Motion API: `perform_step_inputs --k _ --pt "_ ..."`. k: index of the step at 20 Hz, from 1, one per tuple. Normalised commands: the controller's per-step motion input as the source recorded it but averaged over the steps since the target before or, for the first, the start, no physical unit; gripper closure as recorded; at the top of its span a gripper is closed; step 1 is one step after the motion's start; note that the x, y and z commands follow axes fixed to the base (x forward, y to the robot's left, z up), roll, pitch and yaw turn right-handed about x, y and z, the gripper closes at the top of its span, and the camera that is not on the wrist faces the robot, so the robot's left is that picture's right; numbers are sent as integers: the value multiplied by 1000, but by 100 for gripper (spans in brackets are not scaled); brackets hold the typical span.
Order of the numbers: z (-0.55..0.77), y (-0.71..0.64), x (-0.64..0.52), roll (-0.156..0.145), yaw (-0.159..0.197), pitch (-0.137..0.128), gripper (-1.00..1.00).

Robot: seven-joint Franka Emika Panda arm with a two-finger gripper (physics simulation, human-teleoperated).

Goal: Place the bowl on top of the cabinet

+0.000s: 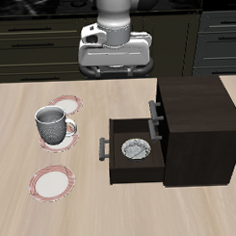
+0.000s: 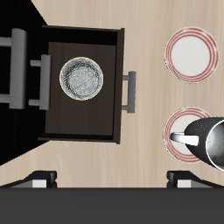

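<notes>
The bowl point(image 1: 135, 148), small and white with a grey speckled inside, lies in the pulled-out bottom drawer point(image 1: 112, 154) of the dark cabinet point(image 1: 197, 122). The wrist view looks straight down on the bowl point(image 2: 82, 77) inside the drawer point(image 2: 83, 127), with the cabinet point(image 2: 19, 17) beside it. My gripper point(image 1: 114, 74) hangs high above the table, farther back than the drawer and well clear of the bowl. It is open and empty; its fingertips point(image 2: 39, 179) show far apart in the wrist view, with the gripper point(image 2: 112, 182) above the table beside the drawer.
A grey-white mug point(image 1: 53, 124) stands on a red-rimmed plate point(image 1: 59, 141) beside the drawer. A second plate point(image 1: 52, 180) lies nearer the front edge and a third point(image 1: 64, 103) behind the mug. The drawer's bar handle point(image 1: 102, 147) sticks out toward the mug.
</notes>
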Motion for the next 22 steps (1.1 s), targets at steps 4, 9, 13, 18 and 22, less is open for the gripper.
perform_step_inputs --k 4,9,13,18,22 --pt "-8 40 185 15 19 -3 -100" --pt "36 -52 182 -2 15 -8 -100" --pt "9 -98 261 -10 72 -15 -100" --pt "-48 45 164 18 117 -19 -100" --pt "-68 130 94 20 171 -35 -100"
